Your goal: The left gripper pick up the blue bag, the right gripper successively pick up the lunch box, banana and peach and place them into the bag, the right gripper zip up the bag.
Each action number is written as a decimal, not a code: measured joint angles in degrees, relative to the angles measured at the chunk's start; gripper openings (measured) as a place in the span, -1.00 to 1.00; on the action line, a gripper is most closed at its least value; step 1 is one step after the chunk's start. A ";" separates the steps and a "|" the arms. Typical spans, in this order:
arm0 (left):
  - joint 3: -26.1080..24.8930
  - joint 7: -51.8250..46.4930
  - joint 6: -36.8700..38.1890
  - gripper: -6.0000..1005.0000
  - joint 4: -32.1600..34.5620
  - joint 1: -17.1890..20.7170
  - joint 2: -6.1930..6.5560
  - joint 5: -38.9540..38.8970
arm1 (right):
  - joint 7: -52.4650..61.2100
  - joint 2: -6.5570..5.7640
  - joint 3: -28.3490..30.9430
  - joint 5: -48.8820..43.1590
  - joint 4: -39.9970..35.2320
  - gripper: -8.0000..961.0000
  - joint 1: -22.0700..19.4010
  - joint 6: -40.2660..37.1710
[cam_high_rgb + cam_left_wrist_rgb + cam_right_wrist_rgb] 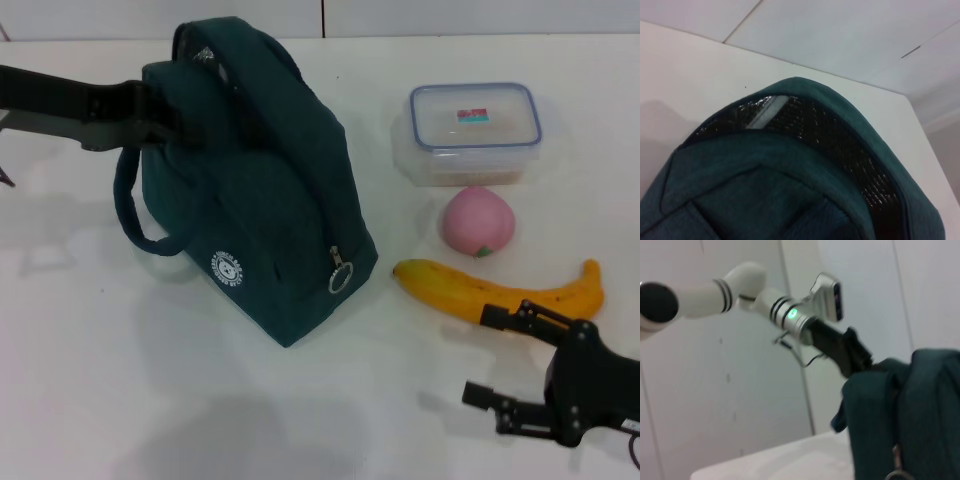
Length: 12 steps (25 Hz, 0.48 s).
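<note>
The blue bag [255, 215] stands on the white table, leaning, with its zipper ring [340, 280] at the front corner. My left gripper [165, 118] reaches in from the left and is shut on the bag's upper rim. The left wrist view shows the bag's mouth slightly open over dark foil lining [810, 122]. In the right wrist view the left gripper [863, 362] meets the bag [910, 415] at its top edge. The lunch box [475, 130], peach [478, 222] and banana [490, 290] lie right of the bag. My right gripper [492, 358] hovers open just in front of the banana, holding nothing.
A loose bag handle [135, 215] hangs down on the bag's left side. The table's far edge meets a white wall [320, 15] behind the bag.
</note>
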 joint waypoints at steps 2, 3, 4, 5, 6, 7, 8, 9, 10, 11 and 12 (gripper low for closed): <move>-0.05 0.01 0.09 -0.87 0.02 0.17 0.06 -0.48 | 1.43 0.20 2.10 0.19 0.53 0.76 -0.16 -0.50; -0.13 0.03 0.16 -0.92 -0.01 0.22 0.17 -0.87 | 2.60 0.27 3.43 0.20 0.88 0.76 -0.18 -0.75; -0.17 0.05 0.23 -0.92 -0.07 0.26 0.25 -1.18 | 4.11 0.34 4.64 0.20 1.16 0.76 -0.19 -0.88; -0.21 0.10 0.35 -0.92 -0.12 0.29 0.38 -1.86 | 5.90 0.40 6.01 0.26 1.48 0.76 -0.17 -1.00; -0.22 0.13 0.50 -0.92 -0.12 0.40 0.56 -2.78 | 9.06 0.46 8.11 0.55 2.01 0.76 -0.04 -1.09; -0.21 0.14 0.62 -0.92 -0.13 0.51 0.72 -3.53 | 11.60 0.46 9.58 0.89 2.42 0.76 0.06 -1.09; -0.21 0.17 0.80 -0.92 -0.13 0.61 0.83 -4.27 | 14.67 0.49 11.55 1.45 3.05 0.76 0.22 -1.10; -0.24 0.21 0.99 -0.92 -0.13 0.75 0.95 -4.99 | 17.89 0.47 13.57 2.21 3.82 0.76 0.28 -1.11; -0.25 0.25 1.17 -0.92 -0.13 0.86 0.98 -5.44 | 20.98 0.48 15.65 2.98 4.49 0.76 0.32 -1.11; -0.33 0.28 1.23 -0.92 -0.13 0.99 1.01 -5.63 | 22.85 0.48 16.98 3.41 4.92 0.76 0.33 -1.10; -0.37 0.34 1.28 -0.92 -0.13 1.12 1.03 -5.76 | 25.19 0.48 18.55 3.94 5.37 0.76 0.33 -1.04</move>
